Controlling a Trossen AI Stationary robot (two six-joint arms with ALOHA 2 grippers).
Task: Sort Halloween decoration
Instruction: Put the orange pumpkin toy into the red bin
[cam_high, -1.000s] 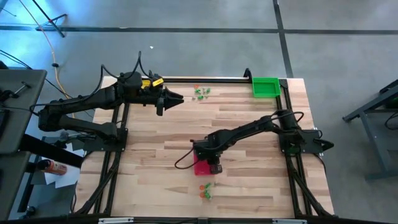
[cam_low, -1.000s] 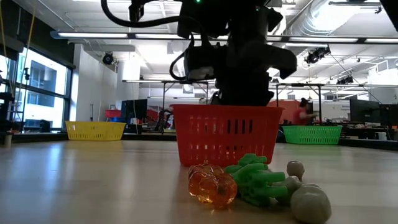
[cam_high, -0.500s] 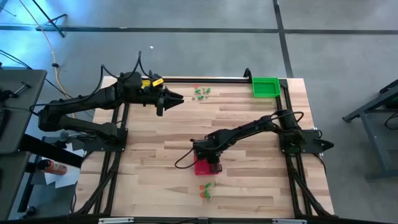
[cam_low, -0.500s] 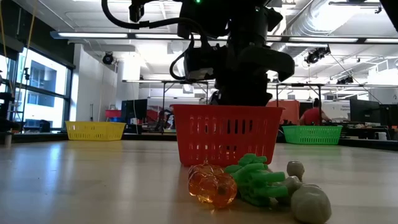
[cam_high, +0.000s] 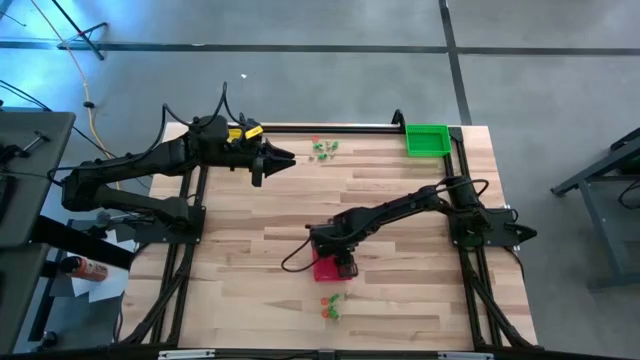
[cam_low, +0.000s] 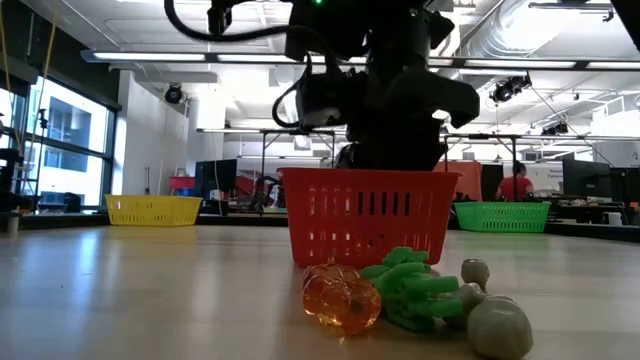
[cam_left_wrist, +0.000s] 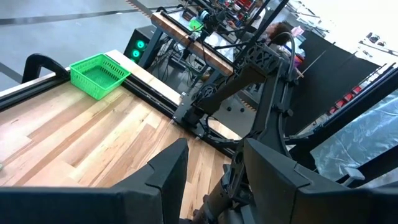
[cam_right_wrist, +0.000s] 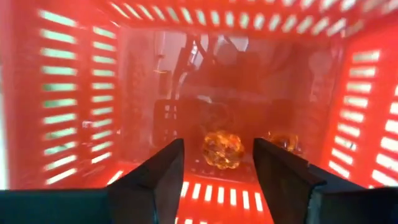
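My right gripper (cam_high: 344, 264) points down into the red mesh basket (cam_high: 324, 266) near the table's middle. In the right wrist view it (cam_right_wrist: 217, 177) stands open above the basket floor. An orange trinket (cam_right_wrist: 222, 148) lies on that floor beyond the fingertips, apart from them, with a second one (cam_right_wrist: 283, 142) beside it. More Halloween decoration lies on the table before the basket: two orange pieces (cam_low: 342, 297), and some green and pale ones (cam_low: 498, 325). Another cluster (cam_high: 323, 149) sits at the far edge. My left gripper (cam_high: 290, 157) hovers open at the far left.
A green basket (cam_high: 427, 139) stands at the far right corner and a yellow basket (cam_low: 153, 209) at the far left, mostly under my left arm. A black frame (cam_high: 340, 127) runs along the table's far edge. A person moves in the room behind.
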